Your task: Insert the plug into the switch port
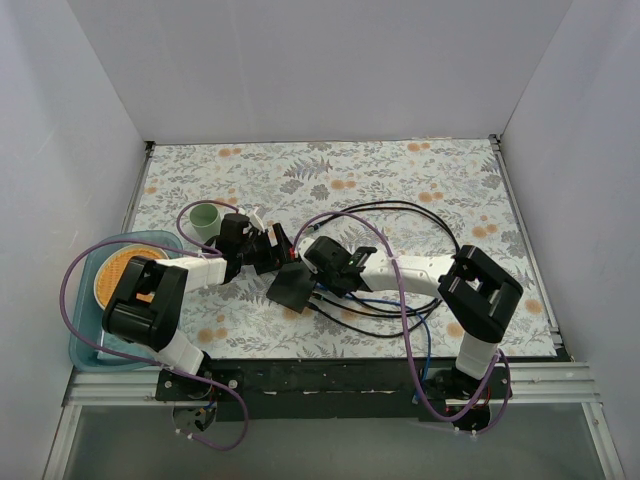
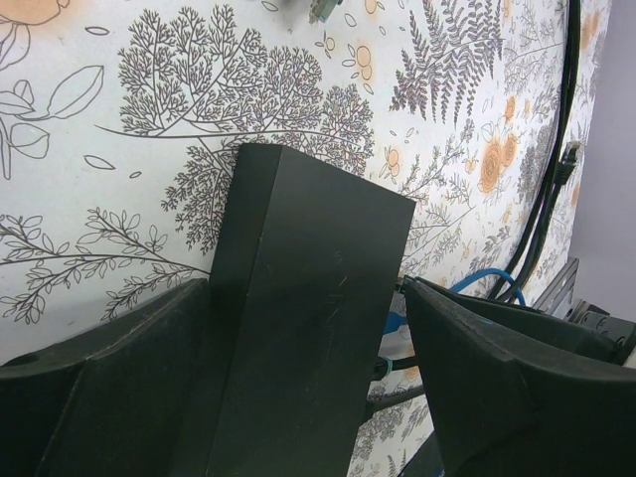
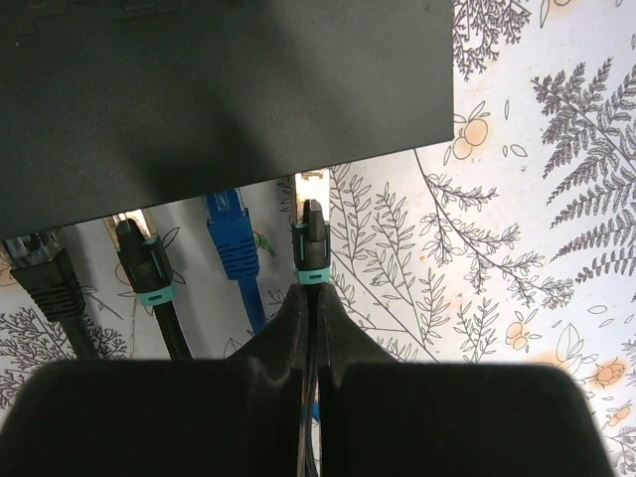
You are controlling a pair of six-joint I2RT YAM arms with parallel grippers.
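The flat dark grey switch box [image 1: 292, 287] is near the table's middle front. My left gripper [image 1: 266, 254] is open around it; in the left wrist view the box [image 2: 298, 328] fills the gap between both fingers [image 2: 129, 378]. My right gripper [image 3: 310, 294] is shut on the cable just behind a black plug with a teal band [image 3: 312, 243]. The plug's clear tip sits at a port in the box's long edge [image 3: 310, 184]. The box [image 3: 219, 89] hides how deep it sits. In the top view the right gripper [image 1: 316, 277] is tight against the box's right side.
Three other plugs sit in the same edge: black [image 3: 45, 278], black with a teal band [image 3: 145, 263], blue [image 3: 229, 238]. Black cables [image 1: 400, 208] loop right of the box. A green cup [image 1: 207, 218] and a blue tray [image 1: 90, 335] with an orange plate stand at the left.
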